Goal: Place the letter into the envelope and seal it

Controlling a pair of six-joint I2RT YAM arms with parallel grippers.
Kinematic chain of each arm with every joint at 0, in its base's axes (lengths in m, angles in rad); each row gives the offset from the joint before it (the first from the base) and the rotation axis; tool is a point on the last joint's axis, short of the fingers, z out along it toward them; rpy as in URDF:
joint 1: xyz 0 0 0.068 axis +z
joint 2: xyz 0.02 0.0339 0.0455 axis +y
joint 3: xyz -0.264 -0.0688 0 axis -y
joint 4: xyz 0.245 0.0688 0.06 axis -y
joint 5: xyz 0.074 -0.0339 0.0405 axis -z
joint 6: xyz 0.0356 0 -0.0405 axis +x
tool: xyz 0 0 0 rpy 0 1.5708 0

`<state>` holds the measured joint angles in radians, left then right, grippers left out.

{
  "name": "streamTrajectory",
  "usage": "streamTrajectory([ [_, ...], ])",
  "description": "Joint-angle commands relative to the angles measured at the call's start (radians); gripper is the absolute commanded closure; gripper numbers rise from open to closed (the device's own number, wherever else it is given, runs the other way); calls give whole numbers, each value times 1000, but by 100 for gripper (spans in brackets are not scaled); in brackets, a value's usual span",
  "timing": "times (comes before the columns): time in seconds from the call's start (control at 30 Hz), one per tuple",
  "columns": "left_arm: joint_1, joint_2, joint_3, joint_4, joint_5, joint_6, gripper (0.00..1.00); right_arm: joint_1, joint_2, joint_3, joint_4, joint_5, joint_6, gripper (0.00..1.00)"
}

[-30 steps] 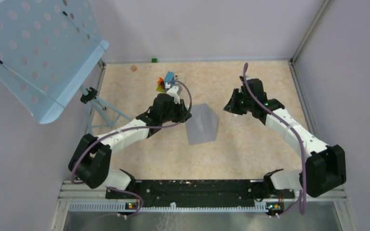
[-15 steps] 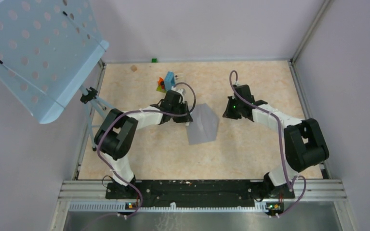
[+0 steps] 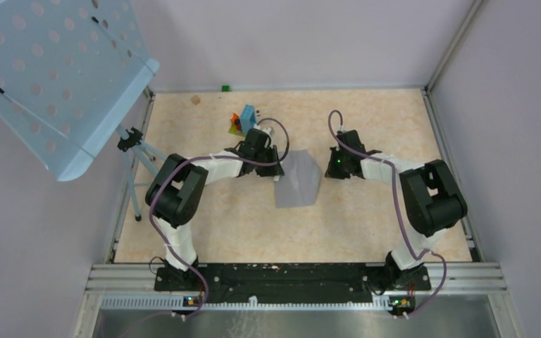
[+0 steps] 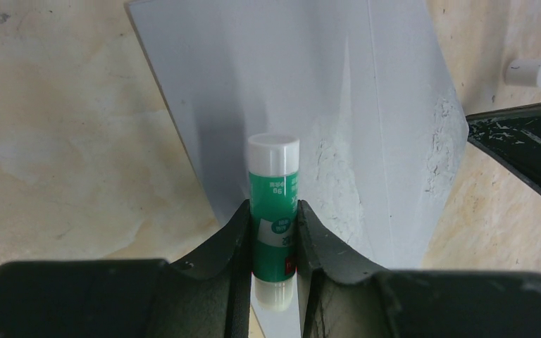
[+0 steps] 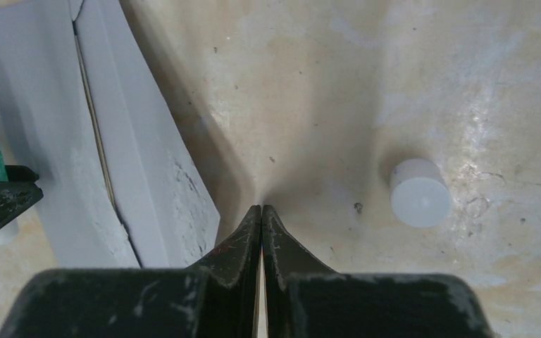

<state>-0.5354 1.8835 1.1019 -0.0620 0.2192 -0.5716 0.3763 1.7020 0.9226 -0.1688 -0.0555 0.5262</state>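
Left fingers (image 4: 227, 246) clamp glue stick (image 4: 273, 183) (green label) over envelope (image 4: 366, 105); right fingers (image 5: 239, 253) together.

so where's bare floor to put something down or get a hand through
Free: the tan floor between the flat grey paper envelope and the black base rail, and its far right corner. Crowded: the middle, where the left pincer holding a green-and-white glue stick and the shut right pincer meet at the envelope, a small white cap beside.
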Motion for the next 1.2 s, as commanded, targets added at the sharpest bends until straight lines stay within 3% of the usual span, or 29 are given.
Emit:
streamTrajectory([
  [0.0,0,48,7,-38,-27,16,100,-4,26,-3,85,-54,22,100],
  [0.33,-2,46,-6,-32,-20,3,100,7,3,-5,159,-206,104,100],
  [1.17,-9,47,-19,-16,-14,-11,100,163,150,92,207,-231,140,100],
])
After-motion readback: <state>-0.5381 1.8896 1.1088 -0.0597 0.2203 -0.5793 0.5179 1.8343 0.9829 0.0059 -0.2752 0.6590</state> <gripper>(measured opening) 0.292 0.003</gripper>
